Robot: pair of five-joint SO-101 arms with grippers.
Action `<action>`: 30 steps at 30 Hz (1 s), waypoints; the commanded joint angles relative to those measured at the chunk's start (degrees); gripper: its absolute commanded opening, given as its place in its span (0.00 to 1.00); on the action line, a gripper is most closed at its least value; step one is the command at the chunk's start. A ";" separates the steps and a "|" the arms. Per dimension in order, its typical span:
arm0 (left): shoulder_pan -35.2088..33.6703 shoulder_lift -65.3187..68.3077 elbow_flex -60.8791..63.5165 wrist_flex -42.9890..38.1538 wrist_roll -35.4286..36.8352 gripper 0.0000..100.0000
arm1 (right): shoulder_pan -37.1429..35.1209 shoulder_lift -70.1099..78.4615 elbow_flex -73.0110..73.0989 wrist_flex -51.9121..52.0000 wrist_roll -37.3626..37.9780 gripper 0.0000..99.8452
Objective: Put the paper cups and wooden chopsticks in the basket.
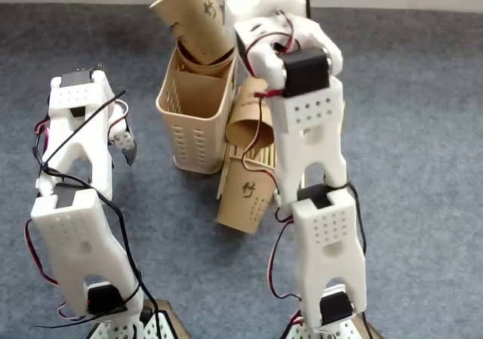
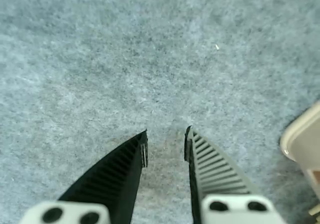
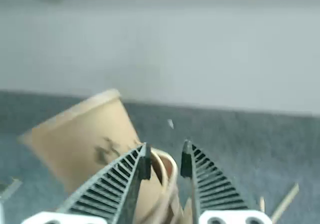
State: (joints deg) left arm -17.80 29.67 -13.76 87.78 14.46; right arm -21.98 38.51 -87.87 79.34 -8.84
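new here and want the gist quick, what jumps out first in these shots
The stacked cups lean out of the basket in the middle of the carpet, with the right gripper close by them. Two cups lie on their sides next to the basket, near loose chopsticks.

Two robot arms of one make. The left arm (image 1: 74,226) and the right arm (image 1: 313,127) are built of white plastic shells, some panels dotted with grids of small round holes, joined by boxy black motors (image 1: 306,71). Thin red and black cables (image 1: 274,260) loop from joint to joint along each arm. The left gripper (image 2: 166,139) and the right gripper (image 3: 165,156) look alike — two dark, tapering fingers (image 2: 120,179) with ribbed inner faces, set in white mounts (image 2: 235,204) with dark screw holes.
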 commanded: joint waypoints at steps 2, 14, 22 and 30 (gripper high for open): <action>-0.75 -2.68 -0.22 -0.09 0.26 0.14 | 1.19 1.19 0.92 3.47 0.70 0.12; -0.75 -2.68 -0.22 -0.18 0.18 0.14 | -4.97 11.30 0.84 18.68 0.79 0.12; -1.63 -2.68 -0.22 -0.35 0.18 0.14 | -1.19 8.13 -10.24 19.91 0.53 0.12; -1.63 -2.68 -0.22 -0.35 0.26 0.14 | 0.04 2.86 -13.76 18.68 0.44 0.12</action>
State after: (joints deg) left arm -18.86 29.67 -13.76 87.78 14.46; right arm -22.42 46.59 -94.55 99.30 -8.75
